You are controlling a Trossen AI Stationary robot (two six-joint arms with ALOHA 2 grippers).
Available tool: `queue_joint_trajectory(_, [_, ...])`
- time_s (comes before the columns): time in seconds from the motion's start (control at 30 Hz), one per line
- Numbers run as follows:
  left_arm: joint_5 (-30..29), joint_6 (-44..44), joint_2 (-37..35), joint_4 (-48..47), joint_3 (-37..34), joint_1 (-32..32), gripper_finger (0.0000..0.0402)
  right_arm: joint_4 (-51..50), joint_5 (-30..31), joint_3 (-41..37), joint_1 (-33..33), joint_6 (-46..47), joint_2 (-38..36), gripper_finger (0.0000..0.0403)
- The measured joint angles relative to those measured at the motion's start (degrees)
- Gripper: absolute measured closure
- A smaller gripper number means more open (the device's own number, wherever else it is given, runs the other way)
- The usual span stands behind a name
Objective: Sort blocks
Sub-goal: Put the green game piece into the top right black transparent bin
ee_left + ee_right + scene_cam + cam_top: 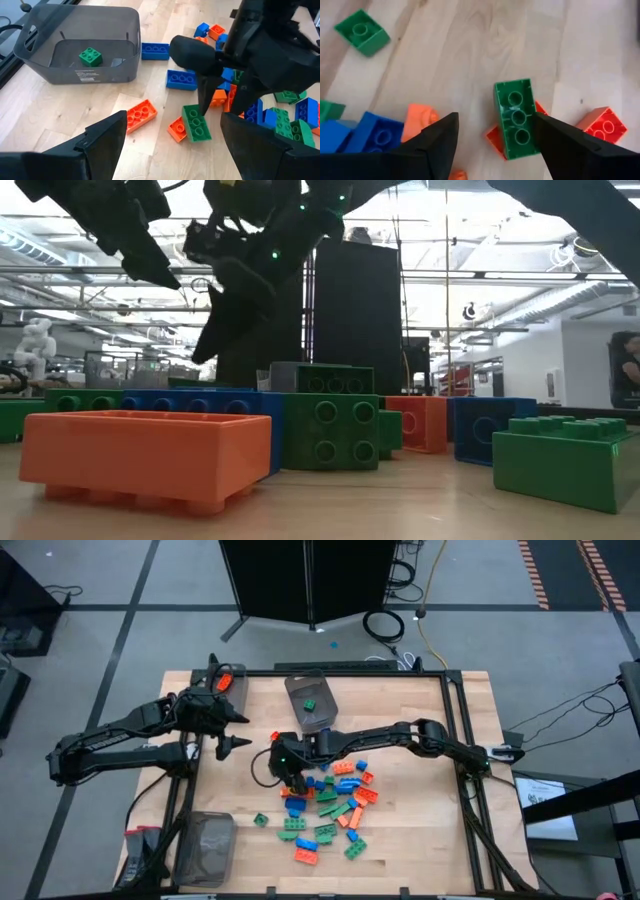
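We see the right gripper (291,772) lowered over the far-left edge of the pile of blocks (335,808), which is spread across the middle of the wooden table (420,830). Its jaws stand apart, grasping nothing. In its own wrist view the two dark fingers (432,145) flank a long green brick (516,119) that lies flat on the wood, studs down, part of it resting on an orange brick (496,140) beneath it. The fingers are not touching it. A small green square brick (362,31) lies well apart, and another orange brick (603,124) sits near the long green one.

The left gripper (232,730) hovers off to the left of the pile, its jaws spread and empty. From its wrist camera we see the same green brick (195,123) under the right arm's fingertips, with a blue brick (182,79) and an orange one (140,115) near it.

A dark translucent bin (308,700) stands at the far middle of the table and holds a single green block (90,56). A white label on its outside wall carries print too small for us to read. A second bin (204,846) sits at the near left corner; we cannot tell what it holds.

In the low view a large orange block (150,456) lies closest, with green and blue ones behind it.
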Motion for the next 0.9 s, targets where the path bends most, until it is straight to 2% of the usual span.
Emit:
queue_joint_trajectory(0.43, [0.0,0.0,0.0,0.0,0.0,0.0,0.0079,4.8,-0.7,0.0,-2.4,-2.3,0.8,0.0154])
queue_joint_trajectory(0.7, [0.0,0.0,0.0,0.0,0.0,0.0,0.0079,5.0,-7.5,0.0,-3.3,-2.2,0.8,0.0154])
queue_joint_trajectory(0.9, [0.0,0.0,0.0,0.0,-0.1,0.0,0.0079,6.7,-7.7,0.0,-2.6,-2.2,0.8,0.0154])
